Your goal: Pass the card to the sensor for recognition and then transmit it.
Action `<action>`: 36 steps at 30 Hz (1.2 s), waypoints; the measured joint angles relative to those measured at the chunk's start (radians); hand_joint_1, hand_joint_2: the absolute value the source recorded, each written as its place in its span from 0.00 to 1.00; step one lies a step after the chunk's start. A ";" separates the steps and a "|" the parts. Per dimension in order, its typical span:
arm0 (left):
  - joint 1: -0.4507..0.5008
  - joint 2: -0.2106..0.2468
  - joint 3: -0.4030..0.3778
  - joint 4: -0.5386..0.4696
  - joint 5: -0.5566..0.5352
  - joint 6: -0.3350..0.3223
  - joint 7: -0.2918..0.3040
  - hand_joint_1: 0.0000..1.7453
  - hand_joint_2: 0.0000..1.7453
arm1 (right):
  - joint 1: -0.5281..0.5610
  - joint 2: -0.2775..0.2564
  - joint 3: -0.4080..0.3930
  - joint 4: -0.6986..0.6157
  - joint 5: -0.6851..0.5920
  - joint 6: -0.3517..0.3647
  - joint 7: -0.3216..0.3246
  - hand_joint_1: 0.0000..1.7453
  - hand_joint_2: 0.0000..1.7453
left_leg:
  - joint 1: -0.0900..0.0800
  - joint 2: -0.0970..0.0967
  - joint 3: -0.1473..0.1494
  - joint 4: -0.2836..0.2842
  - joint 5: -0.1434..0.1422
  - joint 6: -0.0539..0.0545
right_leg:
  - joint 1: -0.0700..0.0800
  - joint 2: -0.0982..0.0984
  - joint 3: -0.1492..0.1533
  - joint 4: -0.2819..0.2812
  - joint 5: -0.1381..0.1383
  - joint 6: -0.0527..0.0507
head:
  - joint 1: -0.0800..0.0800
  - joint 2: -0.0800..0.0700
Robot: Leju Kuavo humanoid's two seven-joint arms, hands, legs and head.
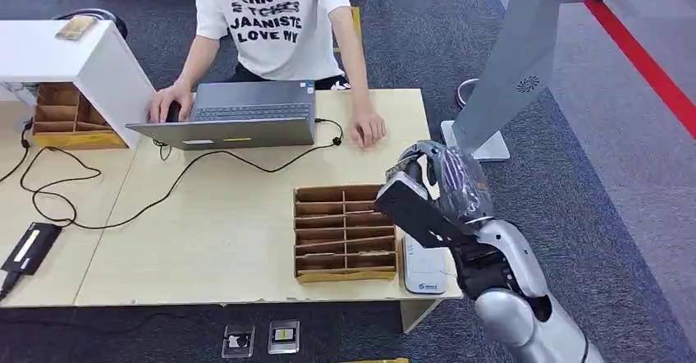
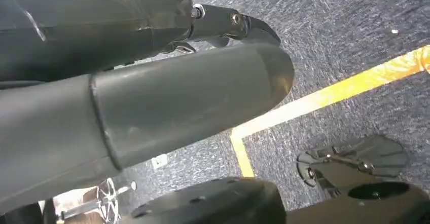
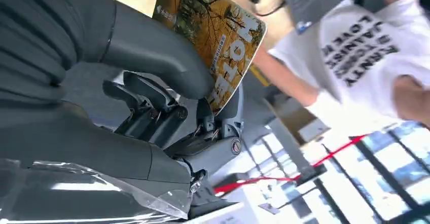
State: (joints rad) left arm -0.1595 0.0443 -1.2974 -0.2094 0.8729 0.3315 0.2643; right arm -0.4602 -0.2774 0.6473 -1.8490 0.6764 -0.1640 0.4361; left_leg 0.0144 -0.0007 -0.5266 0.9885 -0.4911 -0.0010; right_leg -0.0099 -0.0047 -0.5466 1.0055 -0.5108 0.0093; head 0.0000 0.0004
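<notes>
My right hand [image 1: 439, 186] is raised above the right end of the wooden table [image 1: 213, 240], wrapped in clear film. It pinches a card [image 3: 218, 36] printed with an autumn forest picture between the thick thumb [image 3: 152, 46] and the darker fingers [image 3: 162, 117]. The white card sensor [image 1: 423, 271] lies flat on the table near its front right corner, below and just in front of that hand. My left hand [image 2: 167, 82] hangs over grey carpet with its thumb and fingers stretched out, holding nothing.
A cardboard slotted organizer [image 1: 345, 232] sits just left of the sensor. A person in a white T-shirt [image 1: 271, 18] sits behind a grey laptop [image 1: 238, 115], one hand [image 1: 368, 129] resting on the table. A grey kiosk stand [image 1: 517, 67] rises at the right. Black cables [image 1: 123, 207] cross the table.
</notes>
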 joint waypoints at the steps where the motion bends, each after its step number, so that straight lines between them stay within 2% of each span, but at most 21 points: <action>1: -0.003 -0.001 0.000 0.000 -0.001 0.000 0.002 0.00 0.00 | -0.022 0.011 0.011 0.005 -0.011 0.005 -0.009 1.00 1.00 | 0.000 0.000 0.000 0.000 0.000 0.000 | 0.000 0.000 0.000 0.000 0.000 0.000 | 0.000 0.000; 10: -0.020 -0.007 -0.002 0.000 -0.030 -0.012 0.009 0.00 0.00 | -0.201 0.116 0.104 0.115 -0.111 0.020 -0.082 1.00 1.00 | 0.000 -0.001 -0.001 0.000 0.000 0.000 | 0.000 -0.001 0.000 0.000 0.000 0.000 | 0.000 0.000; 17: -0.045 -0.013 -0.009 0.000 -0.061 -0.032 0.031 0.00 0.00 | -0.340 0.209 0.157 0.297 -0.159 0.018 -0.105 1.00 1.00 | 0.000 -0.001 -0.001 0.000 0.001 0.000 | 0.000 -0.001 0.000 0.000 0.000 0.000 | 0.000 0.000; 22: -0.053 -0.017 -0.013 0.000 -0.073 -0.037 0.045 0.00 0.00 | -0.421 0.264 0.183 0.448 -0.184 -0.008 -0.131 1.00 1.00 | 0.000 -0.001 -0.001 0.000 0.001 0.000 | 0.000 -0.001 0.000 0.000 0.000 0.000 | 0.000 0.000; 30: -0.059 -0.018 -0.031 0.000 -0.081 -0.042 0.049 0.00 0.00 | -0.487 0.316 0.212 0.629 -0.196 -0.034 -0.148 1.00 1.00 | 0.000 -0.001 -0.001 0.000 0.001 0.000 | 0.000 -0.001 -0.001 0.000 0.000 0.000 | 0.000 0.000; 36: -0.069 -0.022 -0.051 0.000 -0.095 -0.048 0.051 0.00 0.00 | -0.550 0.344 0.223 0.793 -0.224 -0.102 -0.171 1.00 1.00 | 0.000 -0.001 -0.001 0.000 0.001 0.000 | 0.000 -0.001 -0.001 0.000 0.000 0.000 | 0.000 0.000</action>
State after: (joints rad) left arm -0.2280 0.0225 -1.3485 -0.2098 0.7778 0.2835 0.3158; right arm -1.0099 0.0664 0.8701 -1.0557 0.4524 -0.2662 0.2651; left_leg 0.0143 -0.0019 -0.5273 0.9886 -0.4902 -0.0011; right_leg -0.0098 -0.0056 -0.5477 1.0056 -0.5105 0.0093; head 0.0004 0.0004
